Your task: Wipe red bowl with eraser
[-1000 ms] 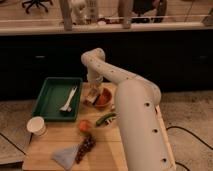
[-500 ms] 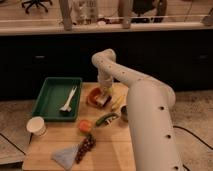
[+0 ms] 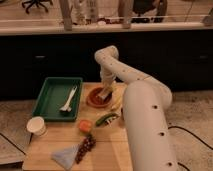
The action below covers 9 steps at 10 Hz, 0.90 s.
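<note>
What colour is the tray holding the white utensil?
Green tray, left of the gripper over the red bowl; camera view.

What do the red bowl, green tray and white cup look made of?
Gripper is down in the red bowl: likely plastic, even matte colour. Green tray: probably moulded plastic, with uniform raised walls. White cup: seemingly paper, dull white.

Tool: my tool (image 3: pixel 104 92) reaches down into the red bowl (image 3: pixel 98 99), with the eraser (image 3: pixel 102 94) at its tip.
Bowl: far on the worktop (image 3: pixel 105 150), right of the green tray (image 3: pixel 50 97).
Tray: holds a white utensil (image 3: pixel 68 99).
</note>
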{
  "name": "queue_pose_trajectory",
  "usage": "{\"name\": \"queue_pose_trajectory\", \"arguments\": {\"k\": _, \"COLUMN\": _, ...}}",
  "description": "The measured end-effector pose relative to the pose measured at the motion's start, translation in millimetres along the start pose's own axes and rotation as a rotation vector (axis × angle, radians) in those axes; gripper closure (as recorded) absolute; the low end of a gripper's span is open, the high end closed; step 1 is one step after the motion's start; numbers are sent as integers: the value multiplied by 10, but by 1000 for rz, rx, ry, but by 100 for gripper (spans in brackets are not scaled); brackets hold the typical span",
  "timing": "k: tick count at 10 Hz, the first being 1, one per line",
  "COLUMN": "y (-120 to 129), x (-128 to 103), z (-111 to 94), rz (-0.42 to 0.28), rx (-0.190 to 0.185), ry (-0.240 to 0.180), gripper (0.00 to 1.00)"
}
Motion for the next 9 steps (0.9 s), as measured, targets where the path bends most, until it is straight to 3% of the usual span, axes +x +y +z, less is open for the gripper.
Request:
{"name": "queue_pose_trajectory", "arguments": {"k": 3, "y": -176, "x": 103, "z": -23, "rz": 11, "rx": 25, "ry": 12, "gripper": 100}}
{"name": "queue_pose_trajectory", "arguments": {"k": 6, "y": -482, "x": -221, "z": -10, "rz": -78, "rx": 74, "ry": -24, "gripper": 100}}
{"name": "queue_pose_trajectory", "arguments": {"k": 9, "y": -478, "x": -546, "z": -23, "rz": -177, "rx": 102, "ry": -65, "gripper": 100}}
